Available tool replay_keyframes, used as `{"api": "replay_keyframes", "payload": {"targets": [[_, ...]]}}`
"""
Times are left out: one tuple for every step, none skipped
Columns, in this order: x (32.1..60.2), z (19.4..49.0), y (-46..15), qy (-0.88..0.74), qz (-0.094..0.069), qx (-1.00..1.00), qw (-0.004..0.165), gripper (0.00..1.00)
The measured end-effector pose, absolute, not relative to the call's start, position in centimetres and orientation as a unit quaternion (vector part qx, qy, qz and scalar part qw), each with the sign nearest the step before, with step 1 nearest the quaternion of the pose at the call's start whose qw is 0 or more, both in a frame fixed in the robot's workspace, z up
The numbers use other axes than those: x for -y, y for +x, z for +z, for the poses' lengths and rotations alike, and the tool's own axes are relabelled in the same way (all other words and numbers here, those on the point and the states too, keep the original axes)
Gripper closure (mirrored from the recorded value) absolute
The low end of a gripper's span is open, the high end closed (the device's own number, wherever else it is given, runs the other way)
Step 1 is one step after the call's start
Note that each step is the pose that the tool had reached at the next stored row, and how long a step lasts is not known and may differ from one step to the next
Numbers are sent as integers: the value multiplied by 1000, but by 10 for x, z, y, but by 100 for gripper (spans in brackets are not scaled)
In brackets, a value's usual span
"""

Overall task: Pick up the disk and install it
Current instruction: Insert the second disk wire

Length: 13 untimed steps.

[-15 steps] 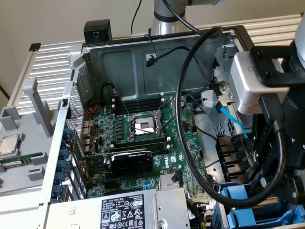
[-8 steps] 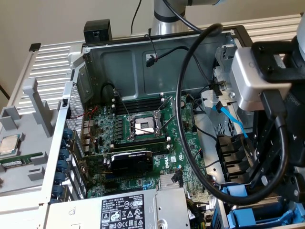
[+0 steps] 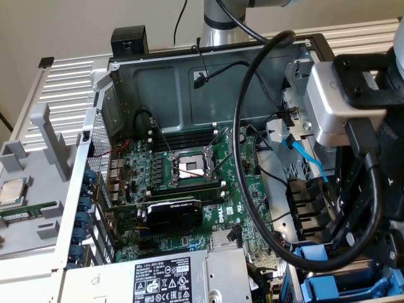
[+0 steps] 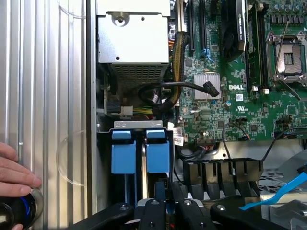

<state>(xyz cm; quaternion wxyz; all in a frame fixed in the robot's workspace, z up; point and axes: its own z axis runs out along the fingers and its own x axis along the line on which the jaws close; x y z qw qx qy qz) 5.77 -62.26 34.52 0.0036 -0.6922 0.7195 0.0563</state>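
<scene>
Ribbed aluminium panels (image 3: 66, 76) flank the open computer case (image 3: 158, 69), whose green motherboard (image 3: 189, 189) lies exposed. At the exterior view's lower right, the gripper (image 4: 165, 208) is cut off by the frame edge, its black fingers (image 4: 153, 211) nearly closed at the drive bay, seemingly on the disk (image 4: 140, 155); blue carrier tabs show, the drive body hidden. A person's hand (image 4: 14, 167) rests on the panel.

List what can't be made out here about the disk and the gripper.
- Disk: wrist view gives blue carrier tabs in the drive bay; its body and label are hidden below.
- Whether it is fully seated: cannot tell.
- Gripper: wrist view cuts it off at the frame edge, so contact with the disk is unclear.
- Exterior view: the camera housing and black cable partly hide the bay.
</scene>
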Motion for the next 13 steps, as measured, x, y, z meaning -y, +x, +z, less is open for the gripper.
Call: {"api": "replay_keyframes", "payload": {"targets": [[623,345,58,-692,56,-720,4,84],[623,345,58,-692,57,-720,4,84],[623,345,58,-692,57,-720,4,84],[623,345,58,-692,57,-720,5,84],[623,345,58,-692,57,-720,5,84],[623,345,58,-692,57,-720,5,84],[623,345,58,-692,57,-720,5,84],[623,345,58,-692,57,-720,5,84],[623,345,58,-692,58,-720,5,84],[624,345,58,-692,58,-719,6,84],[624,345,58,-692,59,-719,7,84],[624,345,58,-692,60,-719,8,84],[624,345,58,-692,60,-719,8,84]]}}
